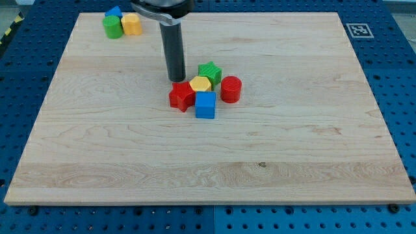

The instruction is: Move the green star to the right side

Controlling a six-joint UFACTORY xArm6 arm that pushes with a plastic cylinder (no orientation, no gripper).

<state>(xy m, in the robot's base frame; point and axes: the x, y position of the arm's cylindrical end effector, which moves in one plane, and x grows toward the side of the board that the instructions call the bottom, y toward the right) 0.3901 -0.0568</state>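
Observation:
The green star [210, 71] sits near the middle of the wooden board [208, 169], at the top of a tight cluster. Touching it are a yellow hexagon [200, 84] below it and a red cylinder [231, 89] to its lower right. A red star [181, 96] lies at the cluster's lower left and a blue cube at its bottom centre. My tip [176, 79] rests on the board just to the left of the green star, right above the red star.
At the board's top left corner stands a second group: a green cylinder [112, 27], a yellow block [132, 25] and a blue block [115, 12] behind them. A fiducial tag [358, 30] marks the top right corner.

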